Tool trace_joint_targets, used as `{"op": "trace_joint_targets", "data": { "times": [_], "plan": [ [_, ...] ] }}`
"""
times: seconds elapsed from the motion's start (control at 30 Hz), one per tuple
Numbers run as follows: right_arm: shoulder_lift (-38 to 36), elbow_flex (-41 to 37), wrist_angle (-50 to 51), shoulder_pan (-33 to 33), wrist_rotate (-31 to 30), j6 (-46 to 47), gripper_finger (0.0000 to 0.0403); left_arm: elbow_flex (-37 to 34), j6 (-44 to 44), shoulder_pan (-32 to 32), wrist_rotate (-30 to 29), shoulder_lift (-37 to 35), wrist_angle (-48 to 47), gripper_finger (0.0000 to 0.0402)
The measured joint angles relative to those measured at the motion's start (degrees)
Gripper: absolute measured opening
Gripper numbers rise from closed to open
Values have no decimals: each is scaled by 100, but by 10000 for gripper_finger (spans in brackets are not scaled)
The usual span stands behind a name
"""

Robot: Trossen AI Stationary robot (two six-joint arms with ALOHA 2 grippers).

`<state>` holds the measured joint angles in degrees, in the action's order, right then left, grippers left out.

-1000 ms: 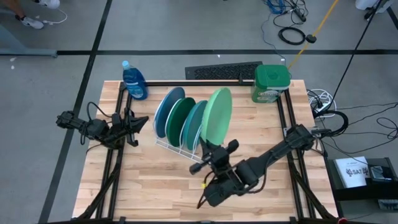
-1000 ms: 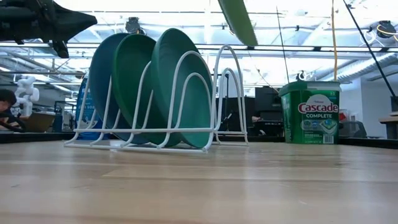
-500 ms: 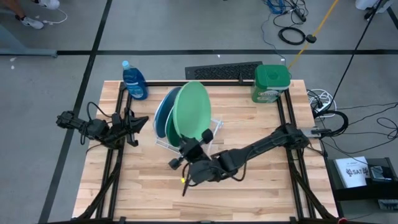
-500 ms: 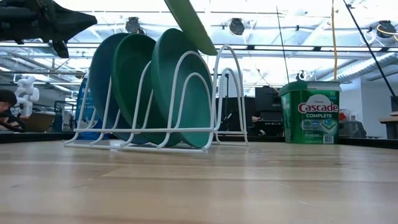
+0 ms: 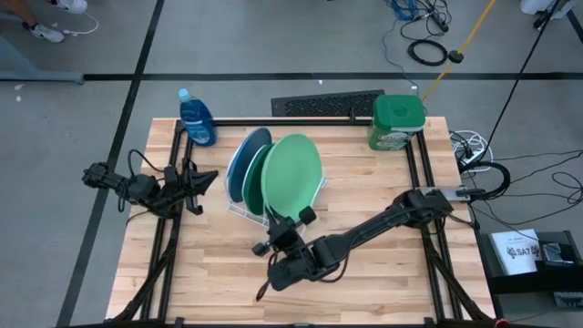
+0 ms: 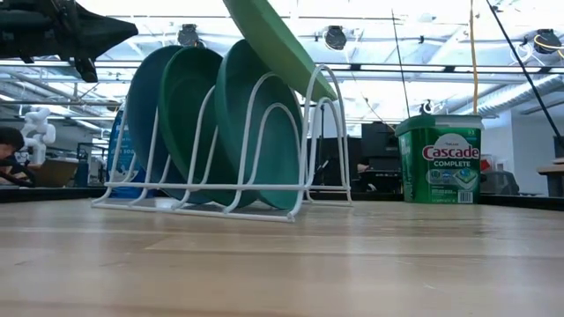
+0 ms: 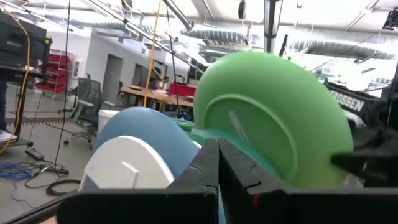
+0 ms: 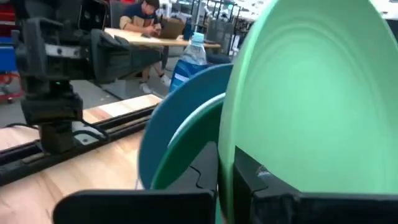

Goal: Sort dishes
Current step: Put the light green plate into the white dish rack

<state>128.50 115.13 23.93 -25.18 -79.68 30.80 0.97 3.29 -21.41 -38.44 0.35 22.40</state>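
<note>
While the right gripper (image 5: 293, 225) clamps the light green plate (image 5: 291, 176) by its lower rim, the plate hangs tilted over the white wire rack (image 6: 264, 189). Judged light, stiff, slippery plastic: rim-edge hold suits it. Left gripper (image 5: 193, 185) waits, fingers closed, beside the rack.

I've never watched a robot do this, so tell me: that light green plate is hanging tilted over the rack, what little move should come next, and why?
Probably tip it upright and ease it down into the free slot. The right gripper holds the light green plate leaning over the teal plate, its edge above the white wire rack, whose end slot looks empty. The left gripper waits at the side.
</note>
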Motion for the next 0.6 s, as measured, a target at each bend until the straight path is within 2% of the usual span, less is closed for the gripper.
{"op": "trace_joint_targets", "data": {
  "times": [0.1,0.23,0.6],
  "plan": [
    [152,8,291,-12,-88,474,4,0,-2,1,-1,1,1,0],
    [261,9,333,-8,-193,628,6,0,-128,1,0,1,6,0],
    [223,7,-7,-97,-420,399,7,0,-142,0,0,1,12,0]
  ]
}}
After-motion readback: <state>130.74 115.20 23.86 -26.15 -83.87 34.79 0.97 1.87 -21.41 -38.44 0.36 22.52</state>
